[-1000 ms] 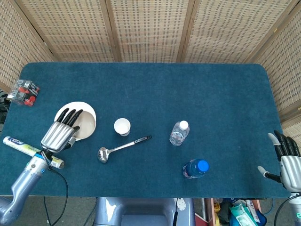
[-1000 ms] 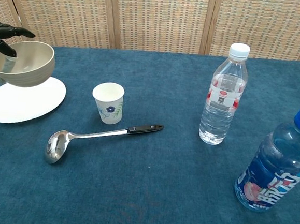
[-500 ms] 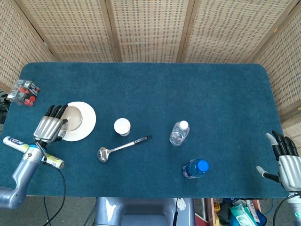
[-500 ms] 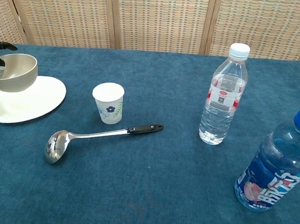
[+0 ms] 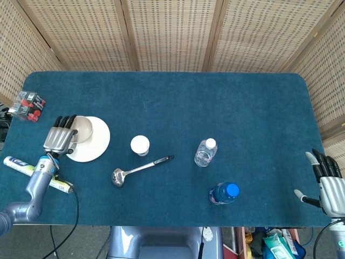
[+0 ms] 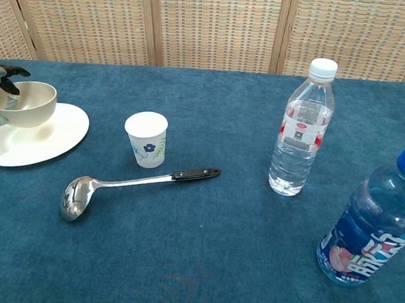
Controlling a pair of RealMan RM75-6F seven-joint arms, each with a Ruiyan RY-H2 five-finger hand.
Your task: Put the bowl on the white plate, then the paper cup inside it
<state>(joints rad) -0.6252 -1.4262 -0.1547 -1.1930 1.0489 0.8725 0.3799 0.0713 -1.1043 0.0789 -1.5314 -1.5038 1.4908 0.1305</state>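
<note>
A beige bowl point(image 5: 81, 129) point(image 6: 22, 104) sits low over the back left part of the white plate point(image 5: 94, 145) point(image 6: 38, 138); whether it touches the plate I cannot tell. My left hand point(image 5: 59, 139) grips the bowl's left rim, and only its fingertips point(image 6: 5, 73) show at the chest view's left edge. The paper cup point(image 5: 140, 144) point(image 6: 146, 139), white with a blue flower, stands upright to the right of the plate. My right hand point(image 5: 328, 181) hangs open past the table's front right corner, holding nothing.
A steel ladle point(image 5: 137, 169) point(image 6: 126, 186) lies in front of the cup. A clear water bottle point(image 5: 205, 152) point(image 6: 302, 128) and a blue-capped bottle point(image 5: 223, 192) point(image 6: 374, 221) stand to the right. A tube point(image 5: 32, 172) and a small red-and-black pack point(image 5: 28, 106) lie at the left edge.
My left hand carried the bowl leftward and down, from the plate's right side to low over its back left part. My right hand barely moved.
</note>
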